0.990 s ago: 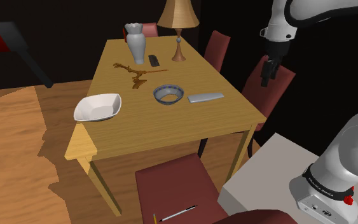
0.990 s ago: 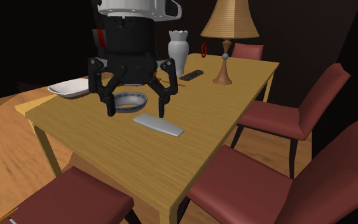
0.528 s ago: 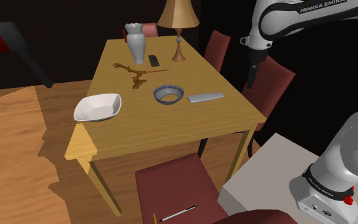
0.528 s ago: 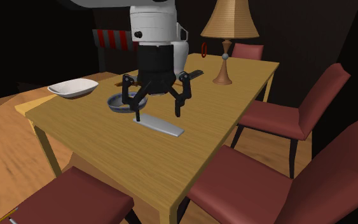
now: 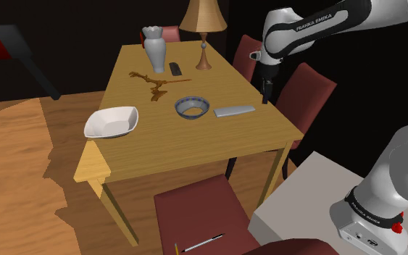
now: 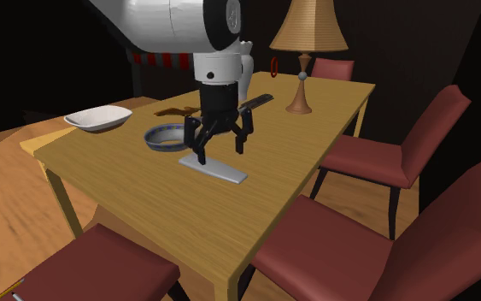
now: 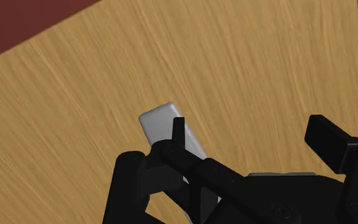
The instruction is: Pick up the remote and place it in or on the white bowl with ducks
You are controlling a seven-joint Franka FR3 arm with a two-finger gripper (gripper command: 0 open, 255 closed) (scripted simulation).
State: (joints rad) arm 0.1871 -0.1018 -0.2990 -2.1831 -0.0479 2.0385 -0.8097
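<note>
In the shoulder view, a white angular dish (image 5: 111,122) lies at the left edge of the desk (image 5: 195,152), close to its near corner. Toward the far edge a pale vase (image 5: 153,48) stands upright. Near it lie a brown twig (image 5: 153,82) and a dark remote (image 5: 174,69), and a lamp (image 5: 204,29) stands by the far edge. About in the middle of the desk sits the round bowl (image 5: 192,107) with a blue-patterned rim. Just beside it, on the side of the right edge, the grey remote (image 5: 234,111) lies flat on the wood, apart from the bowl. The black pincer (image 5: 267,93) hangs by the right edge, low above this grey remote. Its two fingers are spread wide and grip nothing. It is not clear if a fingertip touches the remote. A red chair (image 5: 314,83) stands outside the right edge.
</note>
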